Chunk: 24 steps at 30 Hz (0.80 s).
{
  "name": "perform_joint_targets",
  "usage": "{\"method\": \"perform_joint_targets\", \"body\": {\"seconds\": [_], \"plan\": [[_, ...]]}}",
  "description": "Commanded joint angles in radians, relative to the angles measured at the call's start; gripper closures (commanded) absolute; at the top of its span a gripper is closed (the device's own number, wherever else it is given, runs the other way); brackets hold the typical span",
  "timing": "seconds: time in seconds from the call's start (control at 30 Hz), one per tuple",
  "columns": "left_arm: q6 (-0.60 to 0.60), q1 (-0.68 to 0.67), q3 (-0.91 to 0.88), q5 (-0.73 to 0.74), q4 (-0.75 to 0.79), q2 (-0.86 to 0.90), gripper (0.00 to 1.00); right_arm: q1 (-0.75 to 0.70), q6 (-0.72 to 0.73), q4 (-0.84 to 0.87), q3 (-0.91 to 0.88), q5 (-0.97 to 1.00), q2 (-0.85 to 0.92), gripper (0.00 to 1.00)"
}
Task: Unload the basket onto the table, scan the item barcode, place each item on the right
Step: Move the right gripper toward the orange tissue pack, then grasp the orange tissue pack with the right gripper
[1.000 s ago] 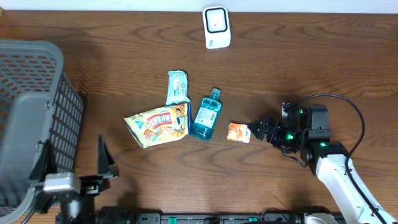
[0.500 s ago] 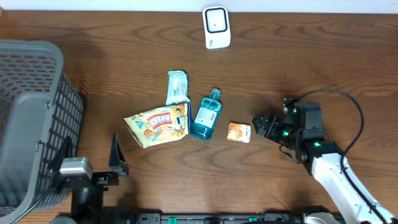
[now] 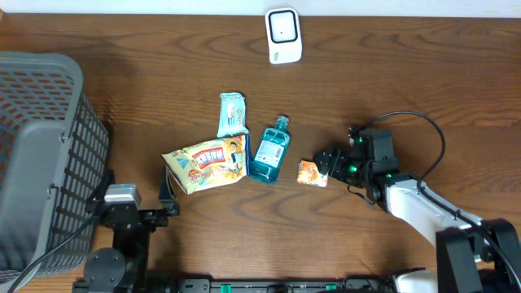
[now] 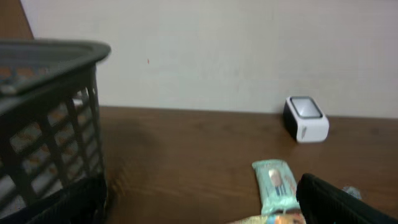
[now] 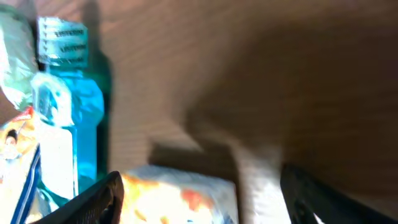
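A dark brown wooden table [image 3: 440, 73] with clear grain fills the view from above; behind its far edge rises a plain off-white wall [image 4: 205, 50]; the light is soft and even.

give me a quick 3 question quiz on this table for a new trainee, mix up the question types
1. True or false: the blue mouthwash bottle lies inside the grey basket.
2. Which item is nearest the right gripper? A) the small orange packet B) the white scanner C) the wipes pack
3. Fill in: the left gripper stands ___, with nothing between its fingers.
Key: 1 false; 2 A; 3 open.
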Motion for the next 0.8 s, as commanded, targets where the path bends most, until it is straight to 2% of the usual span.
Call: {"method": "perform_joint_targets", "body": {"seconds": [0.0,0.13,0.23,0.37,0.53,0.77], "plan": [[-0.005,0.004,-0.024,0.014,-0.002,-0.006,0.03,0.009,0.031,0.000,-0.024,0.008,0.080,0.28],[-0.005,0.004,-0.040,0.014,-0.034,-0.006,0.02,0.015,0.030,0.000,-0.024,-0.036,0.095,0.39],[-0.005,0.004,-0.040,0.014,-0.061,-0.006,0.03,0.031,0.030,-0.028,-0.024,-0.075,0.095,0.52],[-0.005,0.004,-0.040,0.014,-0.066,-0.006,0.03,0.060,0.030,-0.071,-0.024,-0.081,0.095,0.71],[-0.005,0.004,-0.040,0.014,-0.066,-0.006,0.02,0.077,0.030,-0.058,-0.024,-0.066,0.095,0.99],[-0.005,0.004,-0.040,0.014,-0.066,-0.006,0.02,0.077,0.031,-0.058,-0.024,-0.066,0.095,0.99]]}}
